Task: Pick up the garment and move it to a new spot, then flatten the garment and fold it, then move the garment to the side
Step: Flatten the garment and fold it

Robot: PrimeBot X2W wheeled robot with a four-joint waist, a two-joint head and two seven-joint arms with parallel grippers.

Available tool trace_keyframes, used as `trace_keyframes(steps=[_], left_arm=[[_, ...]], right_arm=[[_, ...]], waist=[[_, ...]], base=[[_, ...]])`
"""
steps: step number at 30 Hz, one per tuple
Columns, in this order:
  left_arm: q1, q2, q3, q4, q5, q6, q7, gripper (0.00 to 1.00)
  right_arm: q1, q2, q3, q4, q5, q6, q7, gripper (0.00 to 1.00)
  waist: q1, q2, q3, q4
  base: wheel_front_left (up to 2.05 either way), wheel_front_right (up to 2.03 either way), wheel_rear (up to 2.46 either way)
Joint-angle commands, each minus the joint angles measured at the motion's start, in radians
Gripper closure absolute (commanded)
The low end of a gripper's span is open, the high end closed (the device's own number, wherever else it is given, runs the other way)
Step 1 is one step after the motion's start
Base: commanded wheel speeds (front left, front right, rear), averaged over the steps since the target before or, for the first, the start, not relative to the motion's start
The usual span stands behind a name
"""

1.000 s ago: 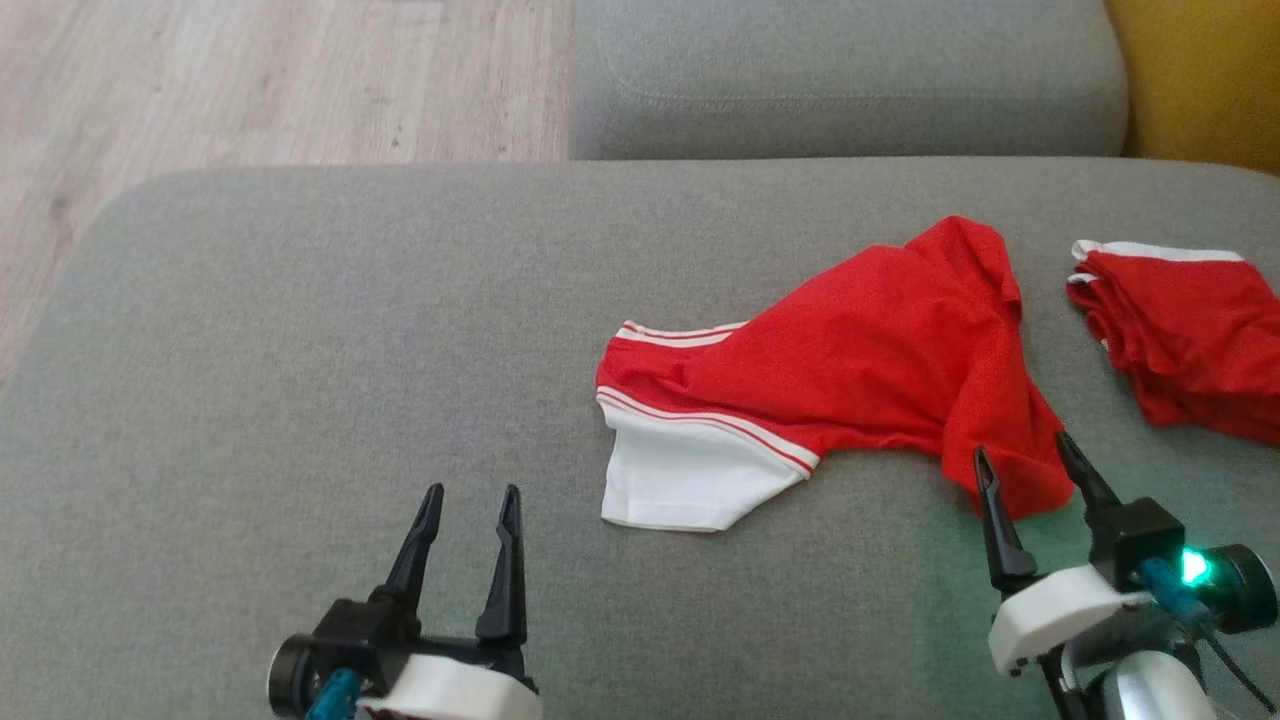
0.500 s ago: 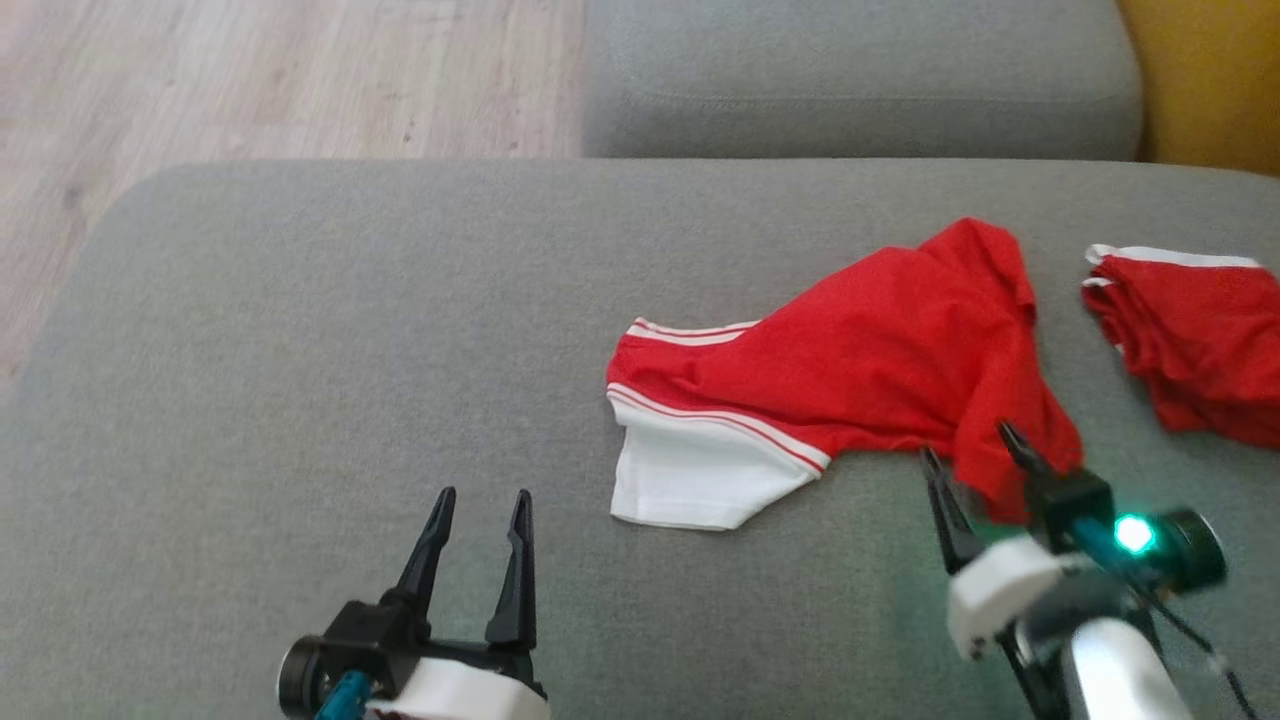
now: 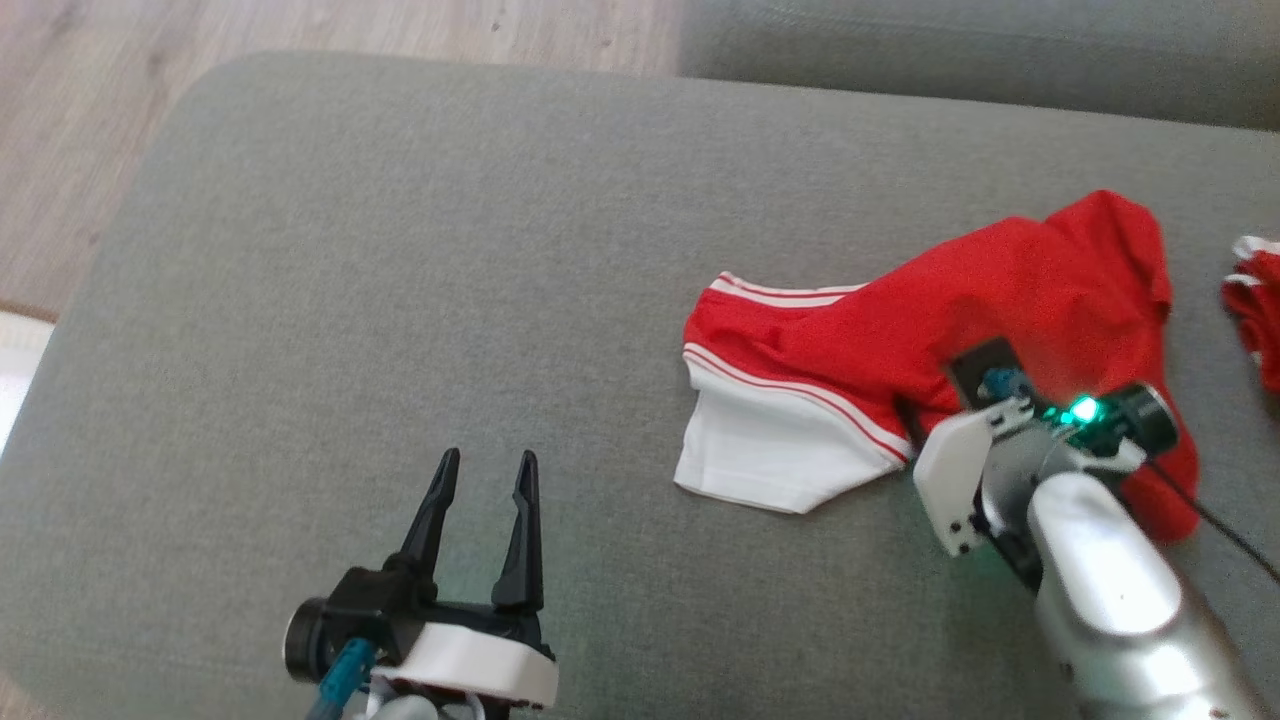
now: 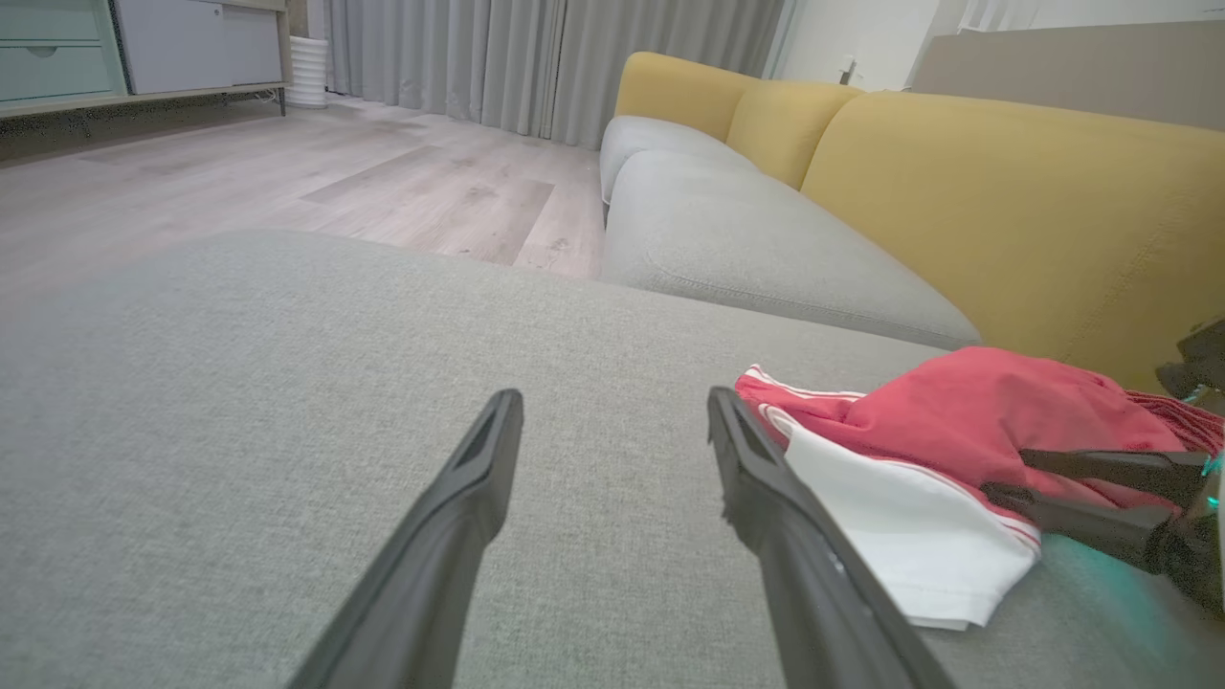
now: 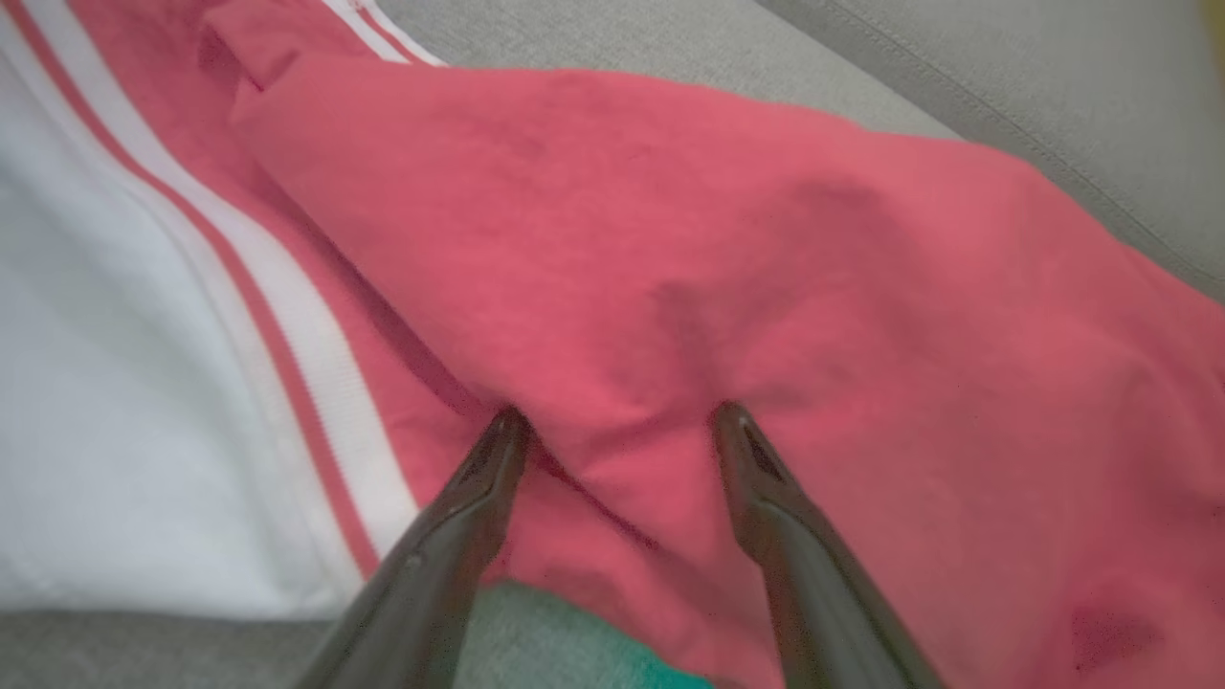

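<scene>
Presently the garment (image 3: 1000, 310), stretched left to far-right, is being straddled by the open right claw (image 5: 617, 421); the left claw (image 3: 488, 457), open too, is being held farther off.

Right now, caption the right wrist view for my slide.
Right gripper, jaws open, meets the red garment beside its white panel on the grey cushion.

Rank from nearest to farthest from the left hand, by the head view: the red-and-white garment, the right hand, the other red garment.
1. Red-and-white garment, to the left hand's right.
2. Right hand, farther right, over that garment.
3. Other red garment, at the far right edge.
</scene>
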Motion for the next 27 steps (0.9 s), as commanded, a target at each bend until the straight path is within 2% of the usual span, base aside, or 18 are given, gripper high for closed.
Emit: trace_keyframes(steps=[1, 2, 3, 5, 6, 12, 21, 24, 25, 27], left_arm=[[-0.042, -0.003, 0.037, -0.024, 0.010, -0.002, -0.011, 0.00], [-0.043, -0.005, 0.040, -0.022, 0.012, -0.004, -0.011, 0.00], [-0.044, -0.007, 0.042, -0.020, 0.013, -0.006, -0.011, 0.00], [-0.046, -0.012, 0.047, -0.018, 0.016, -0.009, -0.012, 0.00], [-0.047, -0.014, 0.050, -0.017, 0.018, -0.011, -0.012, 0.00], [-0.049, -0.025, 0.063, -0.016, 0.032, -0.019, -0.012, 0.00], [-0.056, -0.042, 0.073, -0.006, 0.051, -0.035, -0.012, 0.00], [-0.057, -0.046, 0.079, -0.002, 0.054, -0.040, -0.012, 0.00], [-0.057, -0.047, 0.080, -0.001, 0.056, -0.041, -0.012, 0.00], [-0.056, -0.049, 0.085, 0.000, 0.058, -0.042, -0.012, 0.00]], right_arm=[[-0.060, -0.013, 0.023, -0.011, 0.008, -0.001, 0.004, 0.00], [-0.074, -0.014, 0.026, 0.008, 0.011, -0.001, 0.009, 0.00], [-0.087, -0.015, 0.028, 0.022, 0.014, -0.001, 0.009, 0.47], [-0.110, -0.011, 0.033, 0.044, 0.016, -0.001, 0.000, 0.94], [-0.121, -0.006, 0.035, 0.050, 0.018, -0.001, -0.013, 1.00], [-0.175, 0.034, 0.080, 0.064, 0.033, -0.001, -0.089, 1.00], [-0.258, 0.083, 0.236, 0.078, 0.093, -0.001, -0.184, 1.00], [-0.279, 0.087, 0.253, 0.097, 0.096, -0.001, -0.216, 1.00], [-0.283, 0.088, 0.250, 0.105, 0.094, -0.001, -0.225, 0.69], [-0.285, 0.089, 0.233, 0.114, 0.089, -0.001, -0.255, 0.00]], waist=[[-0.0002, 0.0000, 0.021, 0.021], [-0.0002, 0.0000, 0.024, 0.024], [-0.0002, 0.0000, 0.027, 0.027], [-0.0002, 0.0000, 0.031, 0.030], [-0.0002, 0.0000, 0.033, 0.031], [-0.0002, 0.0000, 0.043, 0.029], [-0.0002, 0.0000, 0.054, 0.035], [-0.0002, 0.0000, 0.054, 0.039], [-0.0002, 0.0000, 0.054, 0.039], [-0.0002, 0.0000, 0.054, 0.038]], base=[[0.00, 0.00, 0.00], [0.00, 0.00, 0.00], [0.00, 0.00, 0.00], [0.00, 0.00, 0.00], [0.00, 0.00, 0.00], [0.00, 0.00, 0.00], [0.00, 0.00, 0.00], [0.00, 0.00, 0.00], [0.00, 0.00, 0.00], [0.00, 0.00, 0.00]])
